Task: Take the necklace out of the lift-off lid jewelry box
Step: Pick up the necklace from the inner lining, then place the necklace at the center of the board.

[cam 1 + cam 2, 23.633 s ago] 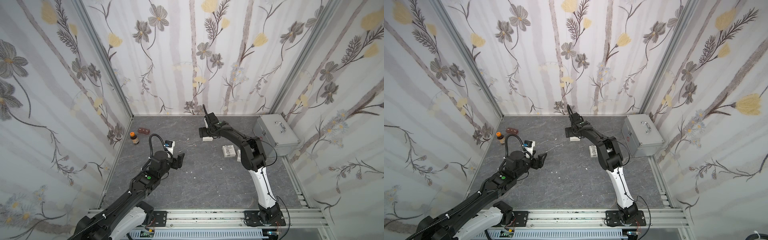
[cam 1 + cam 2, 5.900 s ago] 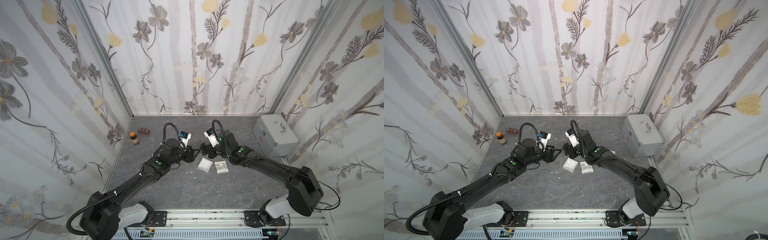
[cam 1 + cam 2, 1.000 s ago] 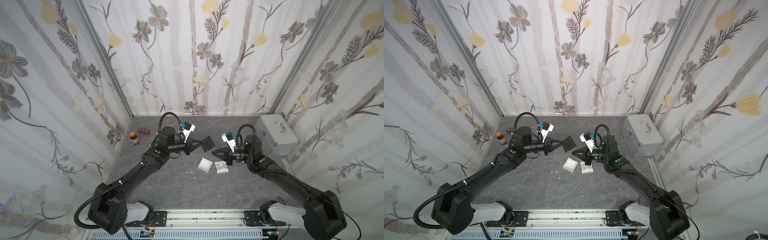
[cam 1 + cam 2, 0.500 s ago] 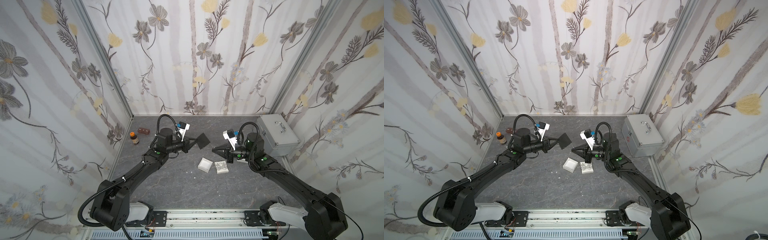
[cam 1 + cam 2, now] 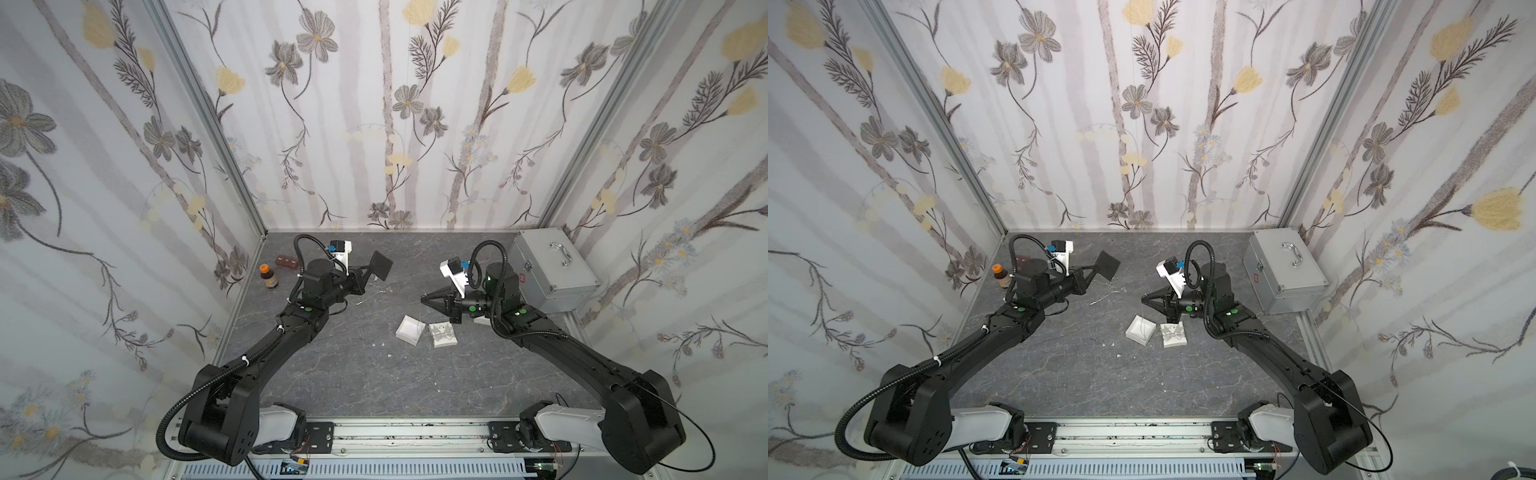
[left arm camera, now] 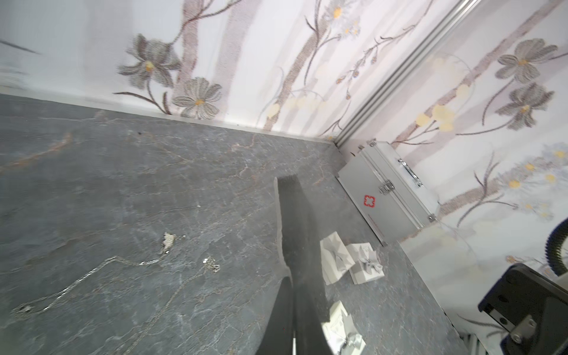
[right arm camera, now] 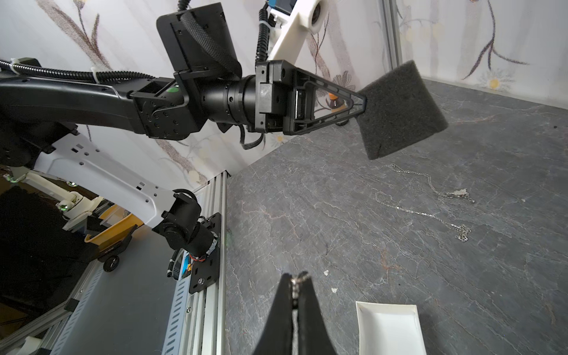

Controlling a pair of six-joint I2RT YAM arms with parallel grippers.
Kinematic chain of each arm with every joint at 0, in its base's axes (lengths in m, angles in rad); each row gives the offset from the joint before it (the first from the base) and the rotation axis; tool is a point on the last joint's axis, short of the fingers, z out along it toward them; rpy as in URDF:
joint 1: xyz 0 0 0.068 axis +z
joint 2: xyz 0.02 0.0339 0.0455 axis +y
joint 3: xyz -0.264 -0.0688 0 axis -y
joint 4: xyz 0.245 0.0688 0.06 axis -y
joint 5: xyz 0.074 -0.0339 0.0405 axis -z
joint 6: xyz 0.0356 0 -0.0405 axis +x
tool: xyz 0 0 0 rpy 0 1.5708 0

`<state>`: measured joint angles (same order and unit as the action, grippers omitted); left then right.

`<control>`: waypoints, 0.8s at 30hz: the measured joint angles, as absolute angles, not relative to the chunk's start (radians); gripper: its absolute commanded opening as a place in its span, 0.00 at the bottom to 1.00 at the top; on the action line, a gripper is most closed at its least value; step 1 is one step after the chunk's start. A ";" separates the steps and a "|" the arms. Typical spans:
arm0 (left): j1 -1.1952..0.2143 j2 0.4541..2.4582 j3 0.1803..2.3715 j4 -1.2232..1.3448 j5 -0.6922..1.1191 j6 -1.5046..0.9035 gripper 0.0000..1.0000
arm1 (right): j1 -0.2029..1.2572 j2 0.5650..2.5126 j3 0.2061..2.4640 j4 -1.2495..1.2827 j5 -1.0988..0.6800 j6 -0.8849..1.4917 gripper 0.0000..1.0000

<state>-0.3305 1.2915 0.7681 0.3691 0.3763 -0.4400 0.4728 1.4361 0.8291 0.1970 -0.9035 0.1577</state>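
The right gripper (image 7: 296,282) is fully closed, hovering left of centre-right in both top views, just above the open white box (image 5: 409,330). Something small and shiny glints between its tips in the right wrist view. I cannot tell whether that is a bit of chain or only a reflection.

The left gripper (image 7: 362,106), up and left of centre in a top view (image 5: 368,272), is clamped on one corner of a dark foam pad (image 7: 399,113) held in the air. Below the pad the necklace (image 7: 458,193) lies spread on the bare grey surface (image 5: 353,374), well apart from the box. The box looks empty, so the necklace appears to be out already. The bow-topped lid (image 5: 444,334) sits just beside the box, and a metal case (image 5: 548,266) stands at the right edge.

Risks from here:
- If the pad is let go where it hangs, it could land on the chain and hide it or drag it.
- The chain is thin and flat on a hard surface, so a pinch may slip or catch a single loop.
- If a strand really is caught in the right tips, moving that arm could tug or tangle it.
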 measured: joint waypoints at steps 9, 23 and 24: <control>-0.313 1.161 0.673 0.349 0.237 -0.428 0.00 | 0.474 1.623 1.007 0.100 -0.833 0.144 0.02; -0.313 0.955 0.572 0.253 0.207 -0.364 0.00 | 0.472 2.119 1.608 -0.126 -0.627 0.152 0.01; -0.313 0.937 0.566 0.245 0.203 -0.364 0.00 | 0.472 2.144 1.647 -0.144 -0.619 0.152 0.01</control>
